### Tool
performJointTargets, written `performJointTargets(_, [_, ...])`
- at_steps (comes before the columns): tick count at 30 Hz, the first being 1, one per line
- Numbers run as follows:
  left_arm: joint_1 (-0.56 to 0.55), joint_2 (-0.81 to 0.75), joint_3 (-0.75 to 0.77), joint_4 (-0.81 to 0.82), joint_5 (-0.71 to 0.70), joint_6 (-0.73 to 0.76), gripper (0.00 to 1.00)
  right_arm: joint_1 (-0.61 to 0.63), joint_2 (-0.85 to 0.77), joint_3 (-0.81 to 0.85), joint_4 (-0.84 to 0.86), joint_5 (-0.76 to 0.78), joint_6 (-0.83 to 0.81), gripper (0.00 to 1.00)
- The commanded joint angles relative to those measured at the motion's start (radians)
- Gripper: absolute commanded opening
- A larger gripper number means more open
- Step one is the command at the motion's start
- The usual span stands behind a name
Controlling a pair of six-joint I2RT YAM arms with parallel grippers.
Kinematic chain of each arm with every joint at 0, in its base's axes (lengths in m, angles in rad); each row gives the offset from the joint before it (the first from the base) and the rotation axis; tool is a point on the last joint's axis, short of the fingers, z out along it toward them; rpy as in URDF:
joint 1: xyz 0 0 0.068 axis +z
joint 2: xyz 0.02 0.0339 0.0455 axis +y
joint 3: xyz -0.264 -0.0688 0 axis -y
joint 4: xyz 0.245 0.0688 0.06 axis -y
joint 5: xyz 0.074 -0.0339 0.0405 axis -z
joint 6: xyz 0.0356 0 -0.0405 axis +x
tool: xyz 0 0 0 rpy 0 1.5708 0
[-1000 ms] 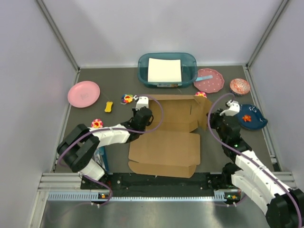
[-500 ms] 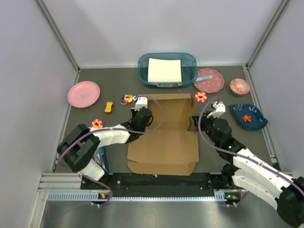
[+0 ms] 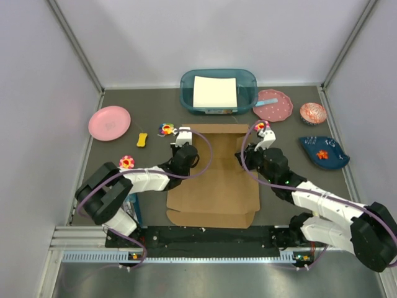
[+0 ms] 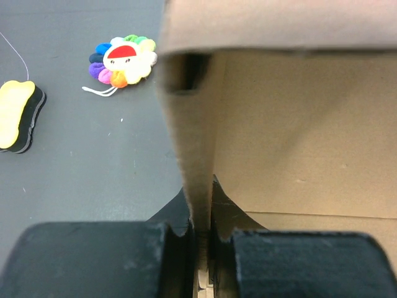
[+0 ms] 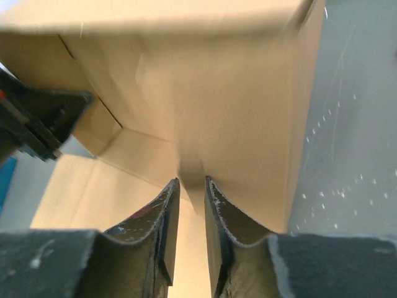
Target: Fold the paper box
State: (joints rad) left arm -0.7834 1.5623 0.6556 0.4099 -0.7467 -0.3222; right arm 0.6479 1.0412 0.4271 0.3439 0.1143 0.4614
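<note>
The paper box (image 3: 217, 186) is a brown cardboard piece lying in the middle of the table, with its left and right side flaps raised. My left gripper (image 3: 186, 153) is shut on the upright left flap; in the left wrist view the flap's edge (image 4: 189, 124) runs down between the jaws of that gripper (image 4: 201, 220). My right gripper (image 3: 250, 159) is slightly open at the raised right flap; in the right wrist view the cardboard (image 5: 205, 105) drops between the fingertips of that gripper (image 5: 190, 186). The box's front panel lies flat near the arm bases.
A teal bin (image 3: 186, 84) with a white sheet stands at the back. A pink plate (image 3: 110, 122) is at the left; a dotted plate (image 3: 273, 105), a small bowl (image 3: 313, 113) and a blue plate (image 3: 325, 152) at the right. Flower toys (image 3: 166, 129) (image 3: 126, 161) (image 3: 263, 126) and a yellow piece (image 3: 142, 138) lie near the box.
My right gripper has moved left and inward, swinging the right flap inward. The box now looks narrower. My left gripper has held the left flap and barely moved.
</note>
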Motion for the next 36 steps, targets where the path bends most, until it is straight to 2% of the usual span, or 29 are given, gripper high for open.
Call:
performJointTargets(1, [-0.011, 0.019, -0.031, 0.021, 0.024, 0.041, 0.00, 0.018, 0.011, 0.022, -0.167, -0.013, -0.032, 0.27])
performJointTargets(2, [-0.011, 0.019, -0.033, 0.023, 0.023, 0.041, 0.00, 0.018, -0.010, 0.022, -0.186, -0.005, -0.035, 0.34])
performJointTargets(5, [-0.011, 0.019, -0.034, 0.026, 0.018, 0.048, 0.00, 0.018, -0.044, 0.032, -0.241, 0.025, -0.050, 0.45])
performJointTargets(8, [-0.011, 0.019, -0.034, 0.029, 0.015, 0.052, 0.00, 0.018, -0.092, 0.045, -0.281, 0.041, -0.069, 0.51])
performJointTargets(16, [-0.011, 0.024, -0.036, 0.035, 0.010, 0.066, 0.00, 0.018, -0.327, 0.107, -0.417, 0.022, -0.116, 0.60])
performJointTargets(21, [-0.011, 0.024, -0.034, 0.035, 0.009, 0.069, 0.00, 0.018, -0.466, 0.177, -0.487, 0.126, -0.161, 0.62])
performJointTargets(24, [-0.011, 0.016, -0.036, 0.038, 0.007, 0.072, 0.00, 0.015, -0.497, 0.229, -0.522, 0.330, -0.143, 0.58])
performJointTargets(25, [-0.011, 0.016, -0.037, 0.043, 0.007, 0.074, 0.00, 0.007, -0.489, 0.255, -0.537, 0.454, -0.130, 0.54])
performJointTargets(26, [-0.011, 0.012, -0.042, 0.046, 0.007, 0.074, 0.00, -0.007, -0.460, 0.262, -0.554, 0.491, -0.110, 0.46])
performJointTargets(28, [-0.011, 0.012, -0.045, 0.050, 0.007, 0.077, 0.00, -0.080, -0.426, 0.265, -0.556, 0.544, -0.070, 0.38])
performJointTargets(29, [-0.011, 0.012, -0.047, 0.050, 0.009, 0.075, 0.00, -0.121, -0.412, 0.262, -0.562, 0.535, 0.000, 0.33])
performJointTargets(30, [-0.011, 0.010, -0.047, 0.052, 0.010, 0.074, 0.00, -0.227, -0.388, 0.257, -0.559, 0.506, 0.038, 0.31])
performJointTargets(33, [-0.011, 0.005, -0.059, 0.067, 0.017, 0.075, 0.00, -0.406, -0.321, 0.216, -0.498, 0.316, 0.187, 0.29])
performJointTargets(34, [-0.011, 0.005, -0.065, 0.069, 0.018, 0.074, 0.00, -0.509, -0.297, 0.191, -0.468, 0.197, 0.215, 0.29])
performJointTargets(36, [-0.011, 0.002, -0.070, 0.079, 0.023, 0.074, 0.00, -0.577, -0.233, 0.171, -0.374, 0.118, 0.269, 0.29])
